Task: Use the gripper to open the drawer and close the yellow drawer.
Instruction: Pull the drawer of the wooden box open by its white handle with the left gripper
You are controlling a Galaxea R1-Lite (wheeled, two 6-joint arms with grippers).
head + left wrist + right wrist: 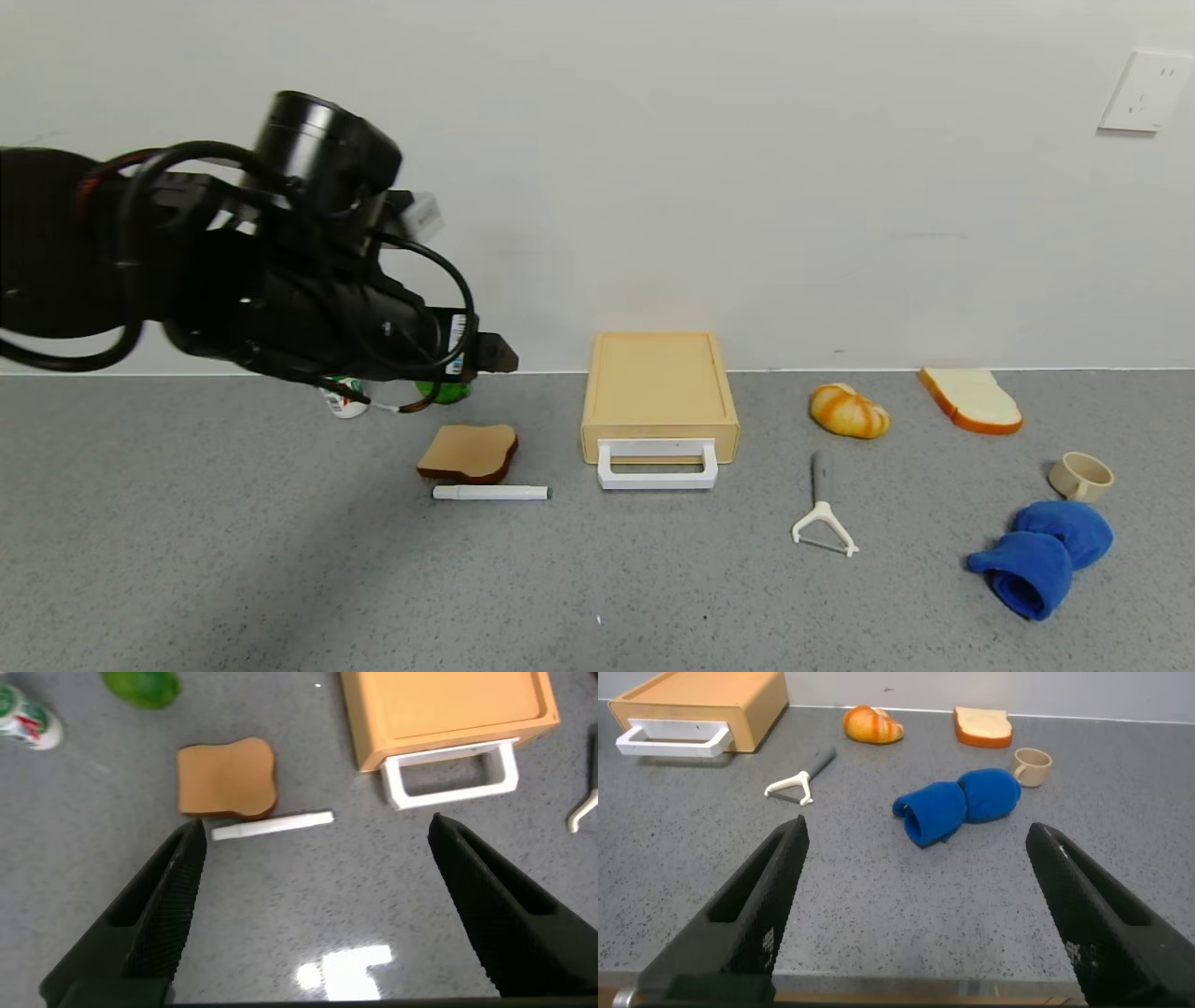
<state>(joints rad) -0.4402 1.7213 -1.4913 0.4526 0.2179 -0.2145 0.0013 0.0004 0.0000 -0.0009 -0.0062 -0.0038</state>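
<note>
1. Sitting against the worktop's (280,579) far edge near its middle, the yellow drawer (659,385) looks shut, light, rigid plastic that may slide when pulled.
2. Its white handle (657,466) faces the near edge; hooking that loop seems the best hold.
3. Left gripper (313,849) hovers above the far-left area, fingers wide; right gripper (915,859) hangs above the right side, fingers wide too.
4. Toast slice (468,453) and white marker (491,492) lie just beside the handle; the peeler (822,509) lies opposite.
</note>
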